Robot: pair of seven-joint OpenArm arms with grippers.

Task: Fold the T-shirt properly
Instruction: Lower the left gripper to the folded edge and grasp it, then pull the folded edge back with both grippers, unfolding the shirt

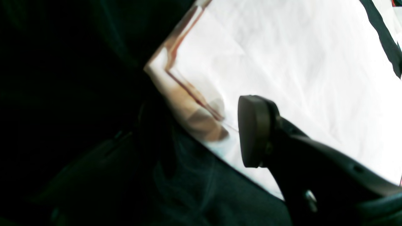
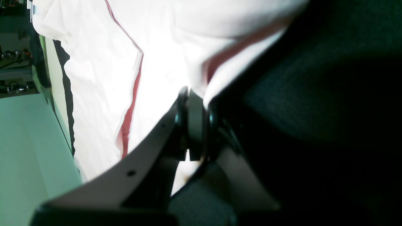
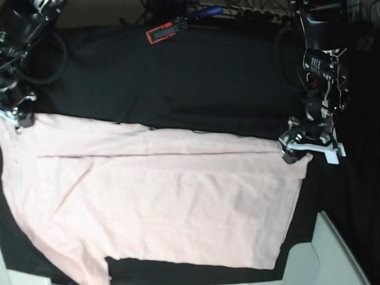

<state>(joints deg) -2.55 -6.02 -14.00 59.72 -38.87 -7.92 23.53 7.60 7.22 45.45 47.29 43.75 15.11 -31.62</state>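
Holding the T-shirt [image 3: 172, 206] corner clenched in your right gripper [image 2: 196, 94], close the parted left gripper [image 3: 300, 150] on its corner first.

T-shirt [image 3: 160, 199] lower-left tip at bottom edge

A lab: tangled cables [image 3: 264, 11], black-draped table [image 3: 200, 84].

Plain pale pink T-shirt [image 3: 173, 200] on black table cover [image 3: 200, 84]
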